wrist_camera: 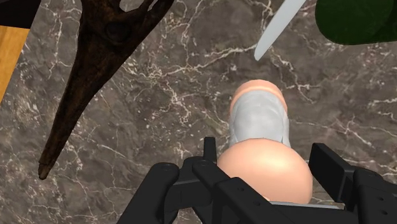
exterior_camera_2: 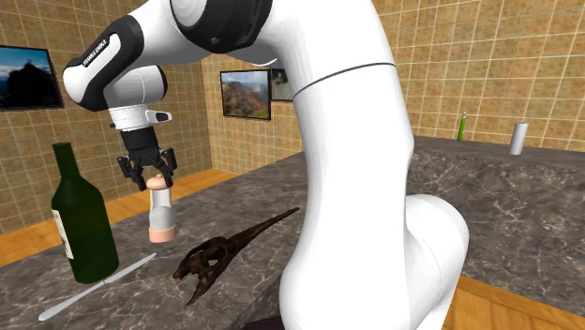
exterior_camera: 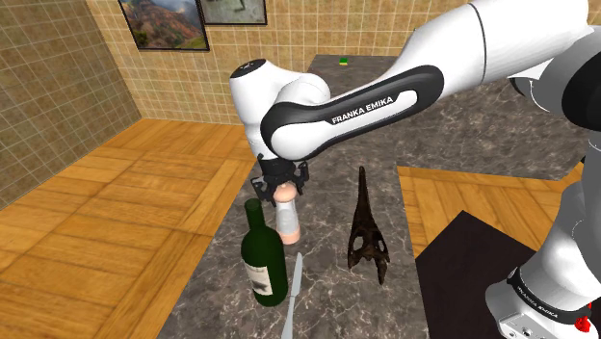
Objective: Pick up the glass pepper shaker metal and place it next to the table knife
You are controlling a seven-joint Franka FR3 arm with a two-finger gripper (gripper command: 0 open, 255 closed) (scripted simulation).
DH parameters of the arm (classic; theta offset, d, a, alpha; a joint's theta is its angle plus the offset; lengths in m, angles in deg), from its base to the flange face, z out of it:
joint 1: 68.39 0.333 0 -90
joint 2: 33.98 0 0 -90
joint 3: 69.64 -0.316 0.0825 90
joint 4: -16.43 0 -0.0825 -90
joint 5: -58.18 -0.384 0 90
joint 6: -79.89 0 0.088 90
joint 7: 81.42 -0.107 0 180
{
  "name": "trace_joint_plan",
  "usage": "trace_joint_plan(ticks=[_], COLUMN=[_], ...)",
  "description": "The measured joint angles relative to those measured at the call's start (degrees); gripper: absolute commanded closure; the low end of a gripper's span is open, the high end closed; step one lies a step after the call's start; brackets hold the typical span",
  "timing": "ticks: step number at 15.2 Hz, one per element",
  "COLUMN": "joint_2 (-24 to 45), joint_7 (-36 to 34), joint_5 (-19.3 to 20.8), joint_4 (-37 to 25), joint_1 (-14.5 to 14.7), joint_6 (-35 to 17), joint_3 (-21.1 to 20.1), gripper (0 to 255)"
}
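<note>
A tiled home kitchen.
Dark veined marble countertop [exterior_camera: 327, 207], tan square-tiled walls [exterior_camera: 58, 87], wooden parquet floor [exterior_camera: 106, 221], framed landscape pictures [exterior_camera: 164, 21] and a dark green wine bottle [exterior_camera: 262, 255] standing on it.

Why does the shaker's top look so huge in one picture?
Wrist view: the camera looks down from just above the shaker, so its near pink top bulges between the jaws and its base looks small. Shoulder view: seen from the side, it is slim, thinner than the bottle. Second exterior view: slim too.
</note>
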State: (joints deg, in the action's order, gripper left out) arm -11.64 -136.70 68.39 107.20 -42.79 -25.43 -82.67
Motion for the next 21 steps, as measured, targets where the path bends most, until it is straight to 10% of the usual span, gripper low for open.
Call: trace_joint_plan(ticks=[3,4,21], joint_2=[0.0,0.0,-0.1], joint_7=[0.0,0.0,0.3], joint_5=[0.0,0.0,-0.3], joint_4=[0.1,0.1,-7.1], joint_1=[0.0,0.0,0.7], joint_6=[-0.1,-0.1,7.1], joint_3=[0.0,0.0,-0.3], gripper=[255,0,0])
